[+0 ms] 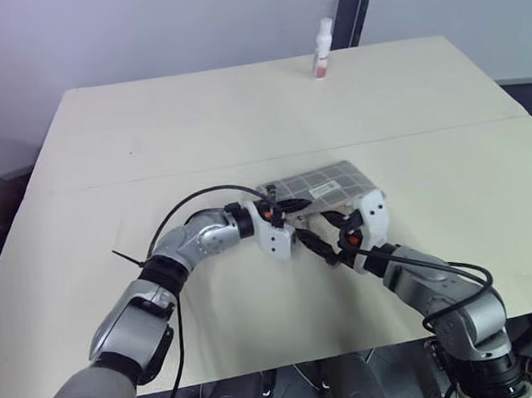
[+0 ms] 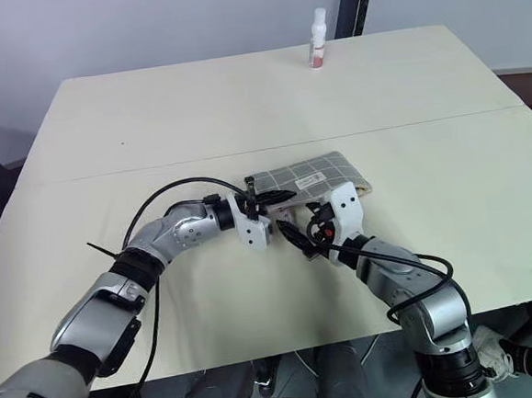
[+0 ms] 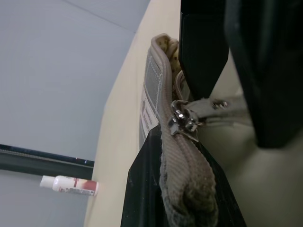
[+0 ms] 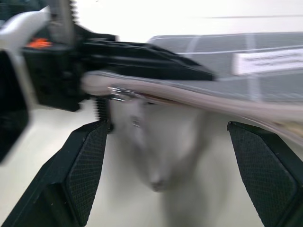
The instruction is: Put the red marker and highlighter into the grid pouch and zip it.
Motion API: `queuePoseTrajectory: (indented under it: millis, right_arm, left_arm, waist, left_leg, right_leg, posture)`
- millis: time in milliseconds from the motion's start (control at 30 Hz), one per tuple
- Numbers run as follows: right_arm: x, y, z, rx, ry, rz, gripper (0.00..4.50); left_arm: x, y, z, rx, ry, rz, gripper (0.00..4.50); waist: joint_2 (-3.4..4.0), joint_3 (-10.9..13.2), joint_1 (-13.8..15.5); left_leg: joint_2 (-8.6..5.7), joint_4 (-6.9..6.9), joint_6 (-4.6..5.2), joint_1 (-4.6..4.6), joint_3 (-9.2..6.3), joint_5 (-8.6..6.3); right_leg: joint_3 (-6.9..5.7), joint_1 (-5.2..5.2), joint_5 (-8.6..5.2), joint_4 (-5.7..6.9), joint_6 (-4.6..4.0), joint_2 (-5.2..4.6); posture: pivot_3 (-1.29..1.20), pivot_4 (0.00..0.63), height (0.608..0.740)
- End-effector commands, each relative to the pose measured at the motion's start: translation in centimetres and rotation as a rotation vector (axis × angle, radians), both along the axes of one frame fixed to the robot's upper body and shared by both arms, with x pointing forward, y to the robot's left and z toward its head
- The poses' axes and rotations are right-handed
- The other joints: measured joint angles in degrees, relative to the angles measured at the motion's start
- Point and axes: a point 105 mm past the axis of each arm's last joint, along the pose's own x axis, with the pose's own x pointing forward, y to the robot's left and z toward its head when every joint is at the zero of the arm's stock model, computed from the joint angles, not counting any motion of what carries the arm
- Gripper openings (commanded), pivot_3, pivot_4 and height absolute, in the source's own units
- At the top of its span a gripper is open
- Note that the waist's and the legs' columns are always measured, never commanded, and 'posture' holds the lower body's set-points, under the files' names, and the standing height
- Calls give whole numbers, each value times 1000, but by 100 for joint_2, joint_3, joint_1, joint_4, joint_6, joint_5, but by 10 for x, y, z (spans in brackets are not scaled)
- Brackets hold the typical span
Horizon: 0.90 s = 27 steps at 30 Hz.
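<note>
The grid pouch point(image 1: 325, 184) lies flat near the middle of the table, grey with white lines and a small white label. My left gripper point(image 1: 293, 204) points sideways and is shut on the pouch's near left end; the fabric edge sits clamped between its fingers point(image 3: 156, 189). The metal zipper pull point(image 3: 184, 121) lies just past that grip. My right gripper point(image 4: 168, 130) is open and low at the pouch's front edge, its fingers point(image 4: 85, 170) spread either side of the hanging zipper tab and touching nothing. The red marker and the highlighter are hidden or out of view.
A white bottle with a reddish label point(image 1: 322, 50) stands at the table's far edge. The pale table point(image 1: 150, 134) stretches wide to the left and back. Its near edge runs just under my arms.
</note>
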Motion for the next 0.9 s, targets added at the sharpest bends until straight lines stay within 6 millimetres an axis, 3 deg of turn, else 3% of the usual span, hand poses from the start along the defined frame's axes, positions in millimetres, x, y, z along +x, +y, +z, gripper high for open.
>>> queuePoseTrajectory:
  millis: [33, 233, 400, 500, 600, 700, 900]
  right_arm:
    - [-4, 10, 10, 33, -25, 62, 4136]
    - [-7, 3, 10, 45, -9, 80, 4136]
    - [1, 10, 9, 52, -15, 65, 4136]
    - [12, 15, 8, 69, -17, 27, 2964]
    - [14, 10, 7, 55, -21, 7, 1377]
    - [13, -23, 4, -19, -30, -56, 43]
    - [17, -120, 2, -231, -50, -244, 43]
  left_arm:
    - [0, -4, 11, -24, -43, -11, 0]
    - [3, -4, 13, -34, -47, -1, 0]
    - [3, -4, 17, -47, -45, -1, 0]
    - [3, -5, 17, -50, -45, -5, 0]
    - [2, -4, 18, -56, -42, -5, 0]
    - [4, 2, 17, -70, 7, 11, 0]
    - [5, 16, 14, -70, 40, 27, 0]
  waist:
    - [0, 0, 3]
    - [0, 0, -3]
    - [0, 0, -10]
    - [1, 0, -11]
    - [1, 0, 5]
    - [0, 0, 8]
    - [0, 0, 4]
  left_leg:
    - [0, 1, -3, 0, 0, -3]
    - [0, 4, 10, 1, 0, -15]
    - [1, 4, 6, 1, 0, -9]
    - [1, 4, 6, 1, 0, -10]
    - [1, 4, 1, 1, -1, -6]
    - [-2, 5, -9, 1, -1, 0]
    - [-9, 11, 3, 0, 3, -8]
  right_leg:
    - [0, 0, 0, 1, 0, 0]
    - [-2, 0, 1, 6, 0, 1]
    - [-1, -1, 1, 7, 0, 1]
    - [-1, -2, 1, 8, 0, 1]
    - [-1, -7, 1, 11, 0, 1]
    - [-2, -9, 1, 4, 0, -1]
    - [-3, 7, 1, -2, 0, -7]
  posture:
    - [0, 150, 740]
    - [0, 150, 740]
    - [0, 150, 740]
    - [0, 150, 740]
    - [0, 150, 740]
    - [0, 150, 740]
    - [0, 150, 740]
